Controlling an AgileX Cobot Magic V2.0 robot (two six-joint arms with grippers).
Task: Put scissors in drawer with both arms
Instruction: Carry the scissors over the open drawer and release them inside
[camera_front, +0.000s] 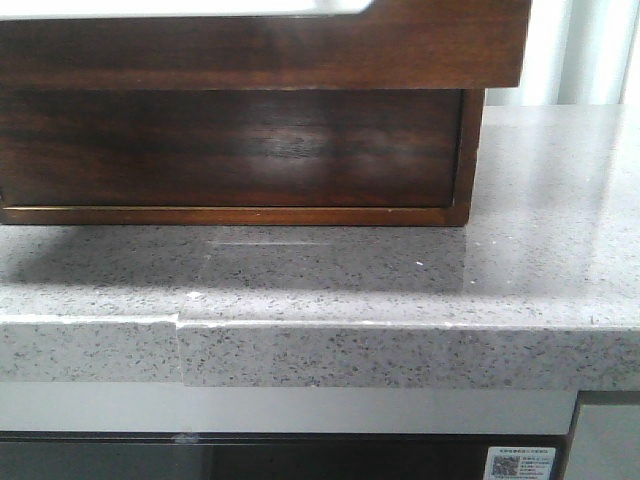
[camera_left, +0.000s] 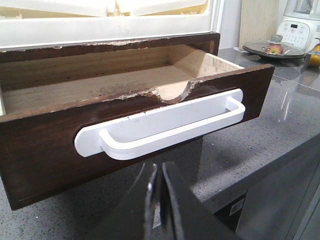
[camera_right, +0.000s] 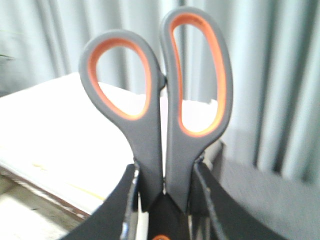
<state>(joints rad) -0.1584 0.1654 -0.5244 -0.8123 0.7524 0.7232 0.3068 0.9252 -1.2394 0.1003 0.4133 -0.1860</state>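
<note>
Gripping the scissors (camera_right: 159, 115) pretty firmly, the right gripper (camera_right: 162, 192) has its two black fingers (camera_right: 125, 200) pressed against the grey handle shanks from both sides, so the orange-lined loops stick up past the fingertips. One loop is rounder and shorter, the other long and narrow, and they sit closed against each other. Blades aren't visible at all, they're hidden down between the fingers. Behind the scissors it's just pale curtain folds and a blurry white surface, so I can't tell from that camera how close they are to the cabinet.

Left wrist camera shows the drawer (camera_left: 45, 145) pulled out and open, dark glossy brown front, pale bare wood inside, nothing lying in it that I can see. It has a white bar handle (camera_left: 160, 127) running across the front, and the top edge of the front looks chipped with a rough bite out of the middle. The left gripper (camera_left: 159, 192) sits just in front of that handle, not touching it, jaws pressed together with only a sliver of gap and nothing between them.

Front camera only catches the dark wooden cabinet (camera_front: 240, 150) sitting on the grey speckled countertop (camera_front: 400, 290), no arms in that view
</note>
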